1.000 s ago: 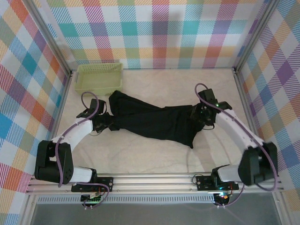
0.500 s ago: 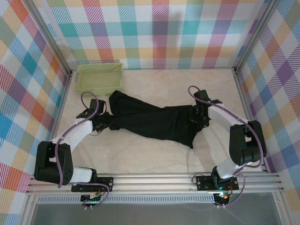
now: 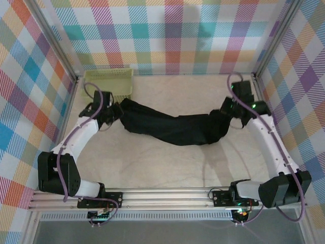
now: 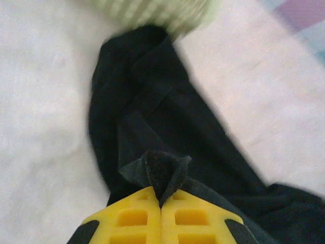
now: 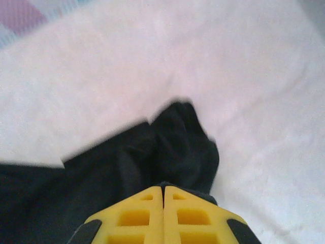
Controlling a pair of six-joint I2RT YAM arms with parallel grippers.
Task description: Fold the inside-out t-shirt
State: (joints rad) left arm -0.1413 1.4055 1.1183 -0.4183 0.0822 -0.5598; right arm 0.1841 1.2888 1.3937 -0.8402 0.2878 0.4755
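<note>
I see the t-shirt as soft, matt black cloth, the basket as smooth pale-green plastic, the worktop matt.

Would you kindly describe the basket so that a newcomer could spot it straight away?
Look to the table's far left corner. The basket sits there, beyond the left gripper; it is pale yellow-green lattice plastic, unlike the black t-shirt beside it.

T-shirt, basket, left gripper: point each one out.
t-shirt (image 3: 172, 129), top view, bunched middle.
basket (image 3: 114, 81), top view, bare floor.
left gripper (image 4: 161, 195), left wrist view, between its fingertips.
</note>
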